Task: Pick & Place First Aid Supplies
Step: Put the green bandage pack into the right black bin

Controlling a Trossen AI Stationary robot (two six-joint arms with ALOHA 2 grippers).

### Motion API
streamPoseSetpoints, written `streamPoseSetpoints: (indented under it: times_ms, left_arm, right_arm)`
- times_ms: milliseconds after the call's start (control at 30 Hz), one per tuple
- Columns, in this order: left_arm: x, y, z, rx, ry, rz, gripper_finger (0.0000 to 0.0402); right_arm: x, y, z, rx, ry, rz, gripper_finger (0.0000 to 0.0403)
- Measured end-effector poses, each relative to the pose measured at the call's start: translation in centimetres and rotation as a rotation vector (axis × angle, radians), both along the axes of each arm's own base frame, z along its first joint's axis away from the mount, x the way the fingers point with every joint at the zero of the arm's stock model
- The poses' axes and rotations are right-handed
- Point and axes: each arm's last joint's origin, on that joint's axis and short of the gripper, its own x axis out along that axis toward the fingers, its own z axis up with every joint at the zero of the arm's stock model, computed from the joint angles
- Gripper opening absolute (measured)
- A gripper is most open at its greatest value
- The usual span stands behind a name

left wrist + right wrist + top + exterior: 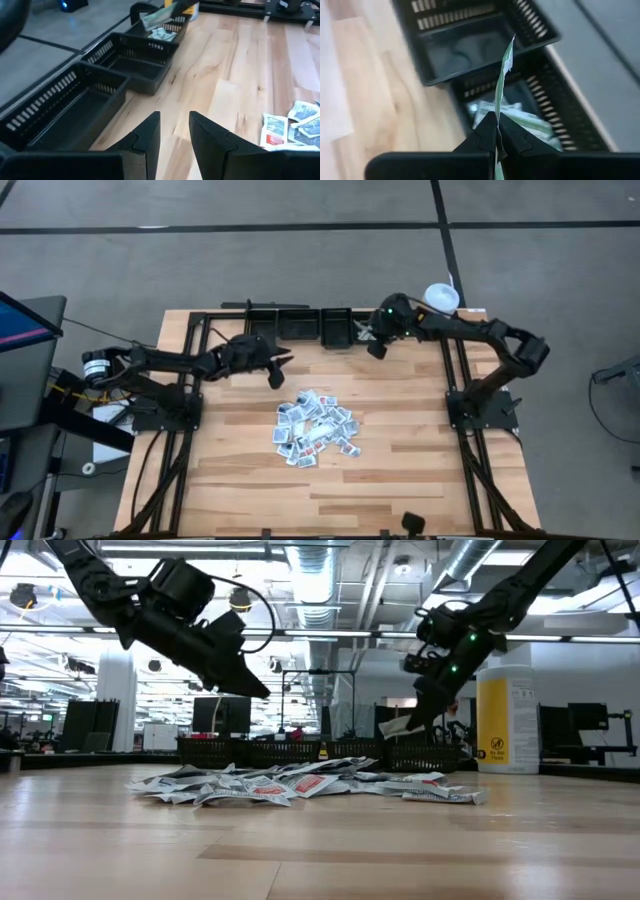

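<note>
The first aid packets (315, 428) lie in a loose heap mid-table, white with grey-blue and some red print; the low view shows the heap (300, 785) flat on the wood. My right gripper (376, 347) is at the far edge over the rightmost black basket (520, 100) and is shut on a green-striped packet (504, 70). More green-striped packets (527, 120) lie in that basket. My left gripper (175, 131) hovers open above bare wood, between the heap and the baskets, with nothing between its fingers. In the high view it (278, 366) sits left of and beyond the heap. My right gripper pinches the green-striped packet between its two fingertips at one end (498, 122). The rest stands edge-on and sticks out past the fingers. The fingers slant down from above (420, 720). The packet (395, 727) is lifted clear, above the rightmost basket.
Four black slotted baskets (300, 326) stand in a row along the far edge; the three left ones (135, 67) look bare inside. A tall white-and-yellow canister (507, 710) stands at the far right. Black frame rails (455, 395) run along both table sides.
</note>
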Motion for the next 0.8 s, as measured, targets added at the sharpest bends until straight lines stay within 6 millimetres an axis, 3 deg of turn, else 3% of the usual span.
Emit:
streamPoseSetpoints:
  times_ms: [200, 400, 567, 800]
  left_arm:
    - [-0.2, 0.2, -0.2, -0.004, -0.004, -0.009, 0.0104]
    - [-0.2, 0.2, -0.1, 0.002, -0.01, -0.01, 0.0104]
    - [-0.2, 0.2, -0.1, 0.002, -0.01, -0.01, 0.0104]
    - [-0.2, 0.2, -0.1, 0.0, -0.011, -0.008, 0.0104]
  right_arm:
    - [0.1, -0.5, -1.4, 0.058, 0.007, -0.014, 0.0014]
    - [0.2, -0.7, -1.9, 0.02, 0.051, -0.061, 0.0064]
    - [0.1, -0.9, -1.7, -0.027, 0.075, -0.124, 0.0098]
    - [-0.2, -1.2, -0.4, -0.119, 0.055, -0.261, 0.0099]
